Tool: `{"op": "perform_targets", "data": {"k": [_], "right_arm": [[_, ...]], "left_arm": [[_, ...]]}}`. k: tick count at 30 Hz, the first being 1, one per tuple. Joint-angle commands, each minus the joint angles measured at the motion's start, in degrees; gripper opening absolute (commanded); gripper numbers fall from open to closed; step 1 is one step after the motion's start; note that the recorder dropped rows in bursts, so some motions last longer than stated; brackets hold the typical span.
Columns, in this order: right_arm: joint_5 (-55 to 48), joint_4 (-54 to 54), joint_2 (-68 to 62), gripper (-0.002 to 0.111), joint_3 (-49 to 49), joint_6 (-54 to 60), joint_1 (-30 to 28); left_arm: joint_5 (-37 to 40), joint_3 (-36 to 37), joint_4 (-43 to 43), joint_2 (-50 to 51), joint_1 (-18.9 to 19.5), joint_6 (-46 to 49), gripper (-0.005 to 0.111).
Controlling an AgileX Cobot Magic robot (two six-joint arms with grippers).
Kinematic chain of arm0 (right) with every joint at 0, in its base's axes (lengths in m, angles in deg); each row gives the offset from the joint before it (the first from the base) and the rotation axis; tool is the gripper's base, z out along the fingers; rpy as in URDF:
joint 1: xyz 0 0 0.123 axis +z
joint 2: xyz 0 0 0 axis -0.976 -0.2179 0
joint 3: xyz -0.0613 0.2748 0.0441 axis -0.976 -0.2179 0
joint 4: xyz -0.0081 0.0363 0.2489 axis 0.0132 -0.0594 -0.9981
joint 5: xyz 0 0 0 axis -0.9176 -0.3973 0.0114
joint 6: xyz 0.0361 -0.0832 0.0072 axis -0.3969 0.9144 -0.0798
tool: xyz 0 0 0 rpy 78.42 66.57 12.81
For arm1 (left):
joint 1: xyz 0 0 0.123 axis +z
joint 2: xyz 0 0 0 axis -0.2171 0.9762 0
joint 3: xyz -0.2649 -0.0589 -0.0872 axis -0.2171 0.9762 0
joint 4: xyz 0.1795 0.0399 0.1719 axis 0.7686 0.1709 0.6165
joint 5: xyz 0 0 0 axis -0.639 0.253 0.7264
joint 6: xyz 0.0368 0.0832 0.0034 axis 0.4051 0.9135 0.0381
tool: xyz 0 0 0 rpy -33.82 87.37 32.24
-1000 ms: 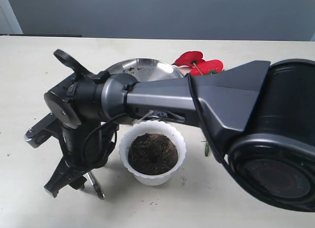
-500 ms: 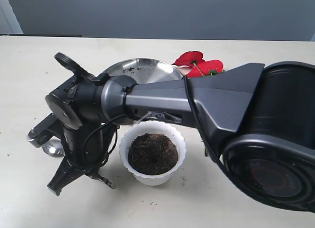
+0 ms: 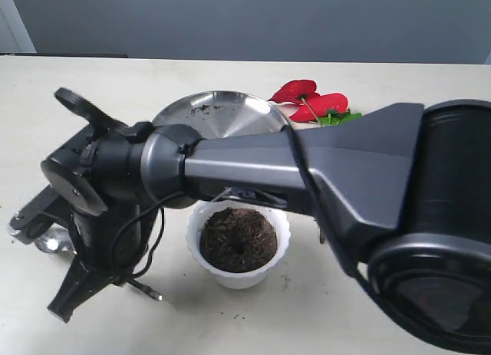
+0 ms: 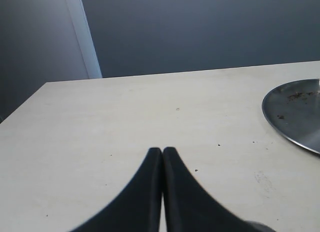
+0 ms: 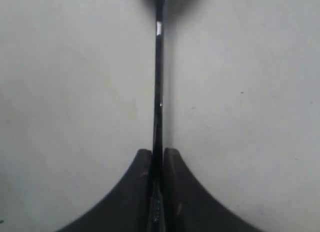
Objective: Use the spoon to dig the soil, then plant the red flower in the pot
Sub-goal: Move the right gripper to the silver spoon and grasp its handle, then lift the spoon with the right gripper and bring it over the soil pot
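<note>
The white scalloped pot [image 3: 239, 278] stands at the table's middle, filled with dark soil [image 3: 238, 238] that has a small hollow. The red flower [image 3: 307, 99] lies behind it, partly hidden by my right arm. My right gripper [image 3: 67, 297] [image 5: 158, 152] reaches across to the left of the pot and is shut on the spoon [image 5: 158, 86]. The thin handle runs out from between the jaws, and its tail [image 3: 147, 291] pokes out towards the pot. My left gripper [image 4: 162, 150] is shut with nothing in it, well above bare table, and is not seen in the exterior view.
A round steel plate [image 3: 219, 113] [image 4: 295, 109] with crumbs of soil sits behind the pot, next to the flower. My bulky right arm [image 3: 345, 171] spans the scene from the right and hides the table behind it. Soil specks dot the table.
My right gripper has shut on the spoon, which lay on the table left of the pot. It has moved left with the spoon, and the handle's tail now points towards the pot.
</note>
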State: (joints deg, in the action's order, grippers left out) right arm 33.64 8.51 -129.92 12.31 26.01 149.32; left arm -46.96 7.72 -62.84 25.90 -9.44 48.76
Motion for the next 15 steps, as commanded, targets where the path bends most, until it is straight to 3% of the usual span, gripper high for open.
{"op": "perform_targets", "data": {"k": [1, 8, 15], "right_arm": [[3.12, 2.34, 5.93, -0.001, 0.06, 0.44, 0.07], [4.35, 5.71, 11.53, -0.001, 0.06, 0.21, 0.07], [-0.43, 22.59, 15.48, -0.001, 0.06, -2.35, 0.07]], "left_arm": [[-0.36, -0.25, -0.44, -0.30, -0.41, -0.10, 0.000], [-0.36, -0.25, -0.44, -0.30, -0.41, -0.10, 0.000], [-0.36, -0.25, -0.44, -0.30, -0.41, -0.10, 0.000]]}}
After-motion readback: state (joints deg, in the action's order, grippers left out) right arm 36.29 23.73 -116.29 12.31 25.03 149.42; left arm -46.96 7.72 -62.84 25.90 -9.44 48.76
